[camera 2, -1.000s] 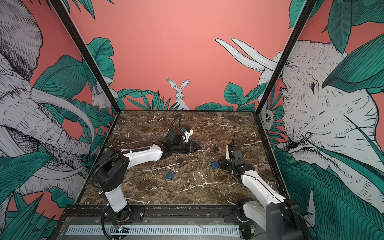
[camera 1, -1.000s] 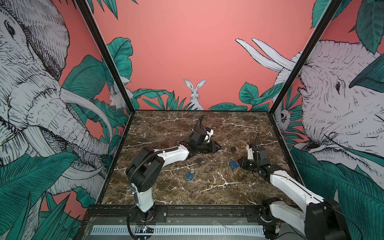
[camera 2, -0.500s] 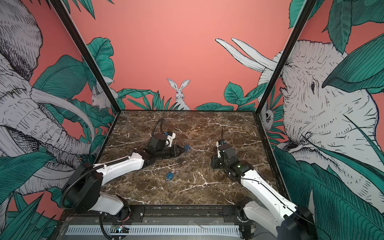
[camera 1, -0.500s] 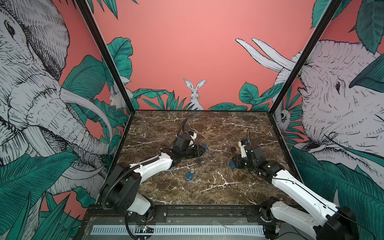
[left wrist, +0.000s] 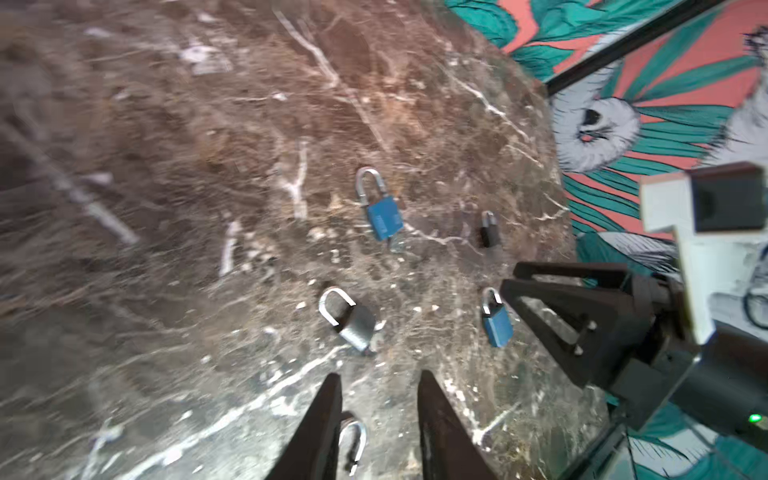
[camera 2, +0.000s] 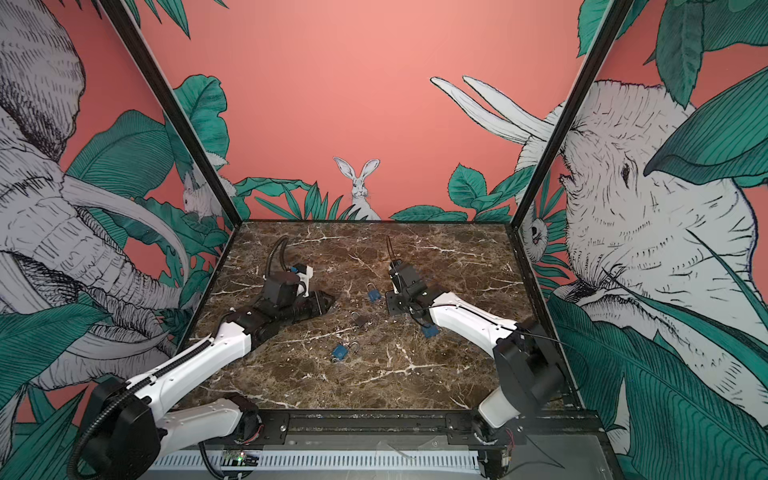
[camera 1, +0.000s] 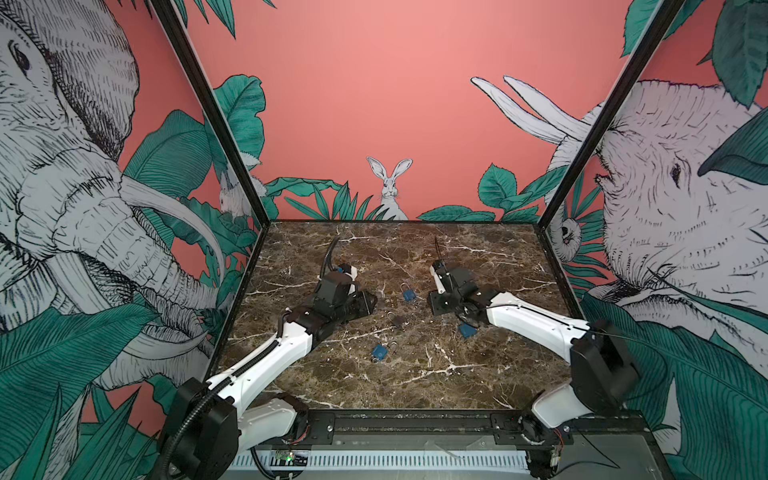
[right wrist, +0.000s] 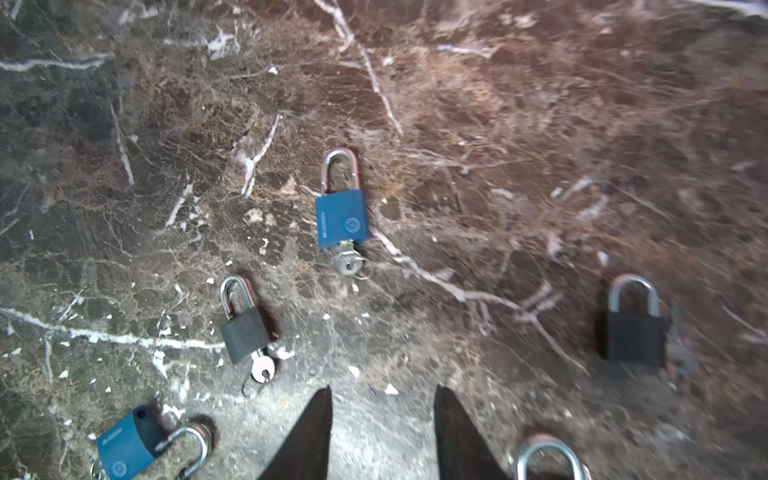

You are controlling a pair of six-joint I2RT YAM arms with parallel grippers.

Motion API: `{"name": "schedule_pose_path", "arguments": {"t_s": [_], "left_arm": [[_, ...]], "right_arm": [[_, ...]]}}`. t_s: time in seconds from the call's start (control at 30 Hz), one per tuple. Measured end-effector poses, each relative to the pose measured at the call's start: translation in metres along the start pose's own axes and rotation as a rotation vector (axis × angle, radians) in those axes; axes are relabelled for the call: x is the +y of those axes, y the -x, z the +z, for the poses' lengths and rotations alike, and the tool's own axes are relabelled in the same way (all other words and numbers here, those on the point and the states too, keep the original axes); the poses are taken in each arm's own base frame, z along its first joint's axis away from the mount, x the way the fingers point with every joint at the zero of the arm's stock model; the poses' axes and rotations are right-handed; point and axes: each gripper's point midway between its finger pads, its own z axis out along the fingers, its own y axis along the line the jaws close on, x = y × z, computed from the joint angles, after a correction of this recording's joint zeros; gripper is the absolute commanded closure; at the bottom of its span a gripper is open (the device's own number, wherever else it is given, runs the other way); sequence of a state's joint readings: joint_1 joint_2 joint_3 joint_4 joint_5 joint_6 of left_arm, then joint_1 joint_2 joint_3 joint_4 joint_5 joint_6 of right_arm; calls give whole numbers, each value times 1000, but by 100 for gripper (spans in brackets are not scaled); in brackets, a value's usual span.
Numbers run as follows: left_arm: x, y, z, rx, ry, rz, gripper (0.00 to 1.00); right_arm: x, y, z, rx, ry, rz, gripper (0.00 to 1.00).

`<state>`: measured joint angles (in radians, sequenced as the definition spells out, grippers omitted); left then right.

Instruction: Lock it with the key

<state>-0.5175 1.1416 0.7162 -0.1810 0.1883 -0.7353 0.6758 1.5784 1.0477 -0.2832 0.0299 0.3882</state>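
Progress: my left end effector [left wrist: 379,374] and right end effector [right wrist: 384,388] spread; blue padlock [right wrist: 124,448] open-shackled, locking unfinished, I judge.

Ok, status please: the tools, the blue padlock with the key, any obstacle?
Tools open: left tool, right tool. Blue padlock flat on marble table, key inserted. Nothing between it and right tool.

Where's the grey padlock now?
In both top views the grey padlock lies mid-table, between the far blue padlock and the near blue padlock, touching neither.

Left arm [camera 1: 270,357], right arm [camera 1: 536,322] low, jaws parted.
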Motion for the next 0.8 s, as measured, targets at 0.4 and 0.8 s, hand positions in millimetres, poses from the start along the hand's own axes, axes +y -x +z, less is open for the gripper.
{"name": "schedule_pose_path", "arguments": {"t_s": [0.4, 0.8], "left_arm": [[24, 4, -9, 7, 47, -37, 66], [35, 1, -8, 25, 47, -68, 65]], "right_arm": [[15, 18, 72, 64, -16, -42, 47], [29, 28, 102, 87, -47, -100, 46]]}}
